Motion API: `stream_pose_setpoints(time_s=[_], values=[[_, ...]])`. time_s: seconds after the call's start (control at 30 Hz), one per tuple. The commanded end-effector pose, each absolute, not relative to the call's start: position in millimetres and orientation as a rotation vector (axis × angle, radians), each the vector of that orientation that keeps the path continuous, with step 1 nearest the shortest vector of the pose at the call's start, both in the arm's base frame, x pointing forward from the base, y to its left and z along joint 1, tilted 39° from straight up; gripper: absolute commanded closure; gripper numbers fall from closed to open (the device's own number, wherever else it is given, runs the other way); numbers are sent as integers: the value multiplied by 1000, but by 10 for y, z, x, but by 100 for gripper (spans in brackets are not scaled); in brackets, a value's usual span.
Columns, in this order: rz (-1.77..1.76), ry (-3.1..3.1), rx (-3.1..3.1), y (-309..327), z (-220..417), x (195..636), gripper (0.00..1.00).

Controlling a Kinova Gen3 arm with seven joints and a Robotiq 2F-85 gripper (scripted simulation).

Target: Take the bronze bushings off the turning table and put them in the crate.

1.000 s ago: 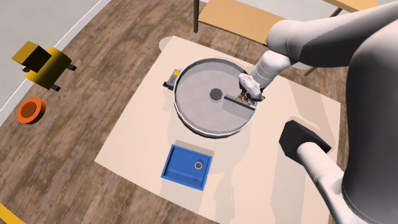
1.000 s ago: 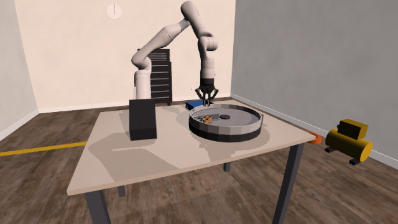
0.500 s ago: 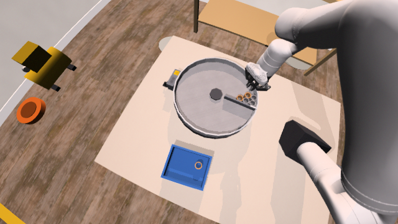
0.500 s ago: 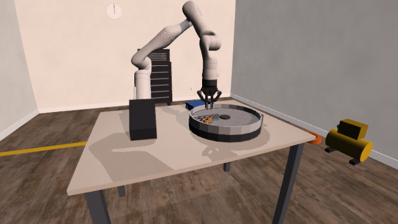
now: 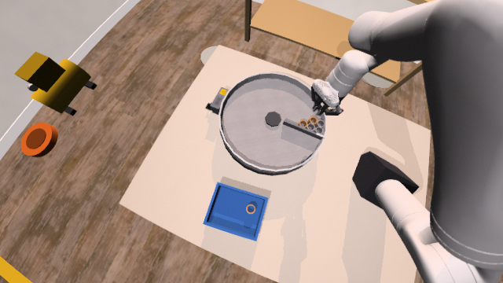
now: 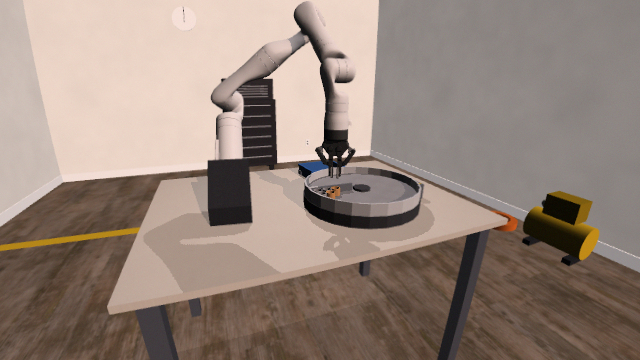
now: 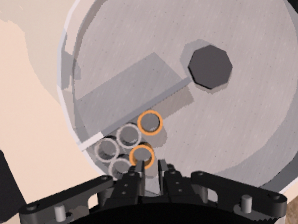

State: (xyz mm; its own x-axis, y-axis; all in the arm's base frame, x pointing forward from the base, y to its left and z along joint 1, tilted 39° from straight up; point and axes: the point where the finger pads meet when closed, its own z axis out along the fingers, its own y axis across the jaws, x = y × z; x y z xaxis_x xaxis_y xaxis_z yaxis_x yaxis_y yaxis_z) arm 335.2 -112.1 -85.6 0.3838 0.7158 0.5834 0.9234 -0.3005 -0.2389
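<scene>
The grey turning table (image 5: 271, 122) holds a cluster of bushings against a dark divider bar (image 5: 302, 129). Two bronze bushings (image 5: 302, 123) (image 5: 313, 119) stand beside three steel bushings (image 5: 319, 126). In the wrist view the bronze ones (image 7: 150, 123) (image 7: 141, 156) sit next to the steel ones (image 7: 116, 151). My gripper (image 5: 319, 109) hangs just above the cluster, over the nearer bronze bushing. Its fingers stand narrow with a small gap and hold nothing. The blue crate (image 5: 236, 211) holds one bronze bushing (image 5: 251, 208).
A black box (image 5: 383, 178) stands on the table by the arm's base. A small dark device (image 5: 218, 101) sits at the turning table's left rim. The hub (image 5: 272, 118) rises at the turning table's centre. A yellow motor (image 5: 51, 80) and an orange ring (image 5: 38, 138) lie on the floor.
</scene>
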Motion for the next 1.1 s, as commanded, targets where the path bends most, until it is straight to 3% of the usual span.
stream_pose_setpoints(time_s=[0.0,1.07], values=[[-503,-1402,-2107,-1127,-858,3350,86],[-503,-1402,-2107,-943,-1085,3353,86]])
